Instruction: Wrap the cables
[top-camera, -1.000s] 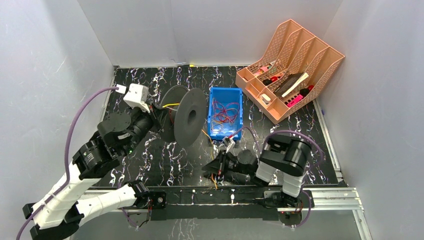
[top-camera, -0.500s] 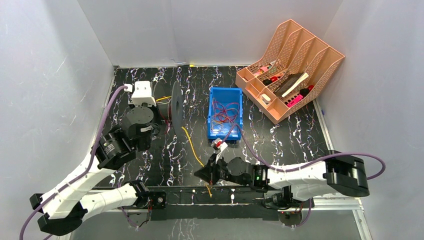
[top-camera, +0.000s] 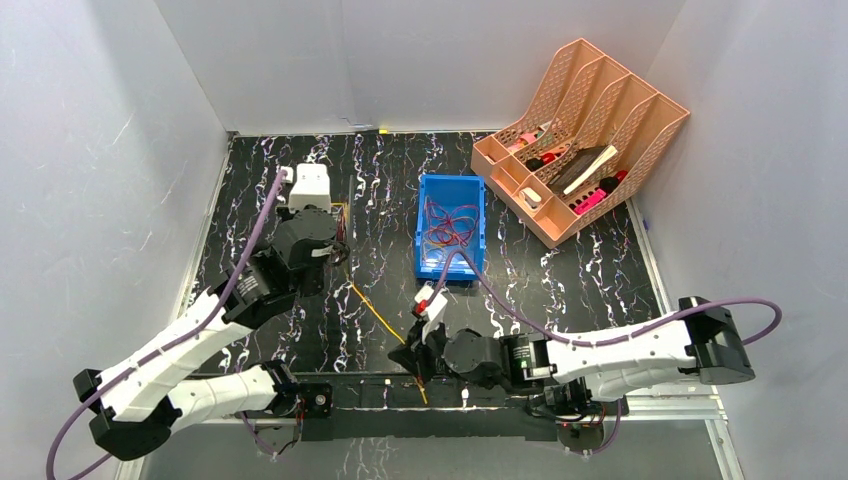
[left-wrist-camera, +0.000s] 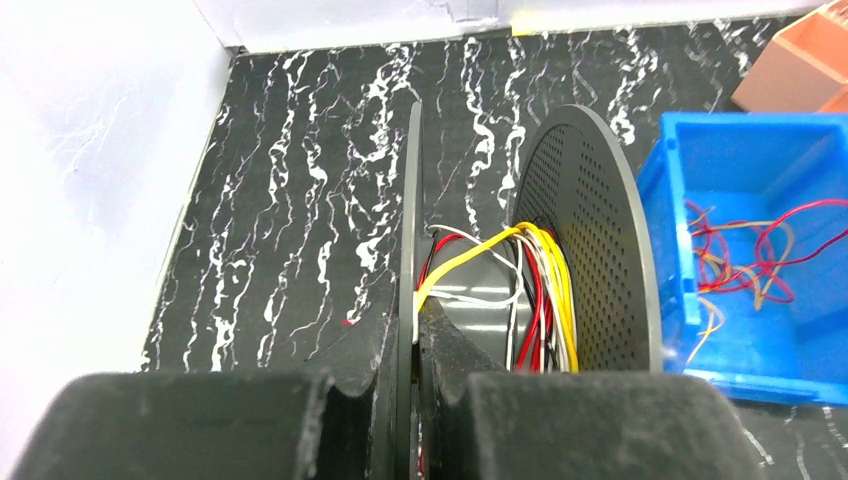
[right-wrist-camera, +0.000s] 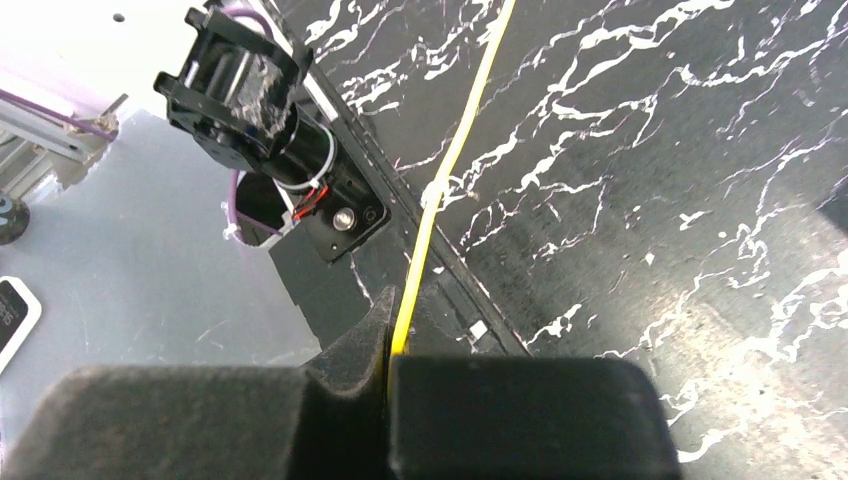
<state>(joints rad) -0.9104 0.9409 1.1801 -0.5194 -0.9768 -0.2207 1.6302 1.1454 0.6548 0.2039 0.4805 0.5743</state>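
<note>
Pinching a yellow cable (right-wrist-camera: 455, 150) tightly, the right claw (right-wrist-camera: 388, 345) has it running straight ahead over the table (right-wrist-camera: 650, 200). The left claw (left-wrist-camera: 412, 345) is clamped on a spool (left-wrist-camera: 590, 220) flange, with wound cables (left-wrist-camera: 545, 280) just ahead and loose cables (left-wrist-camera: 760, 250) in a blue bin (left-wrist-camera: 670, 200) beyond, to its right.

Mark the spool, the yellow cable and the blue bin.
spool (left-wrist-camera: 590, 230): left wrist view, perforated right flange.
yellow cable (right-wrist-camera: 470, 100): right wrist view, straight stretch above the gripper.
blue bin (top-camera: 452, 178): top view, far rim.

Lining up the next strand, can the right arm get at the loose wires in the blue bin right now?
Likely not yet: the right end effector is shut on the yellow cable. The blue bin itself is open-topped, with nothing covering its loose wires.
</note>
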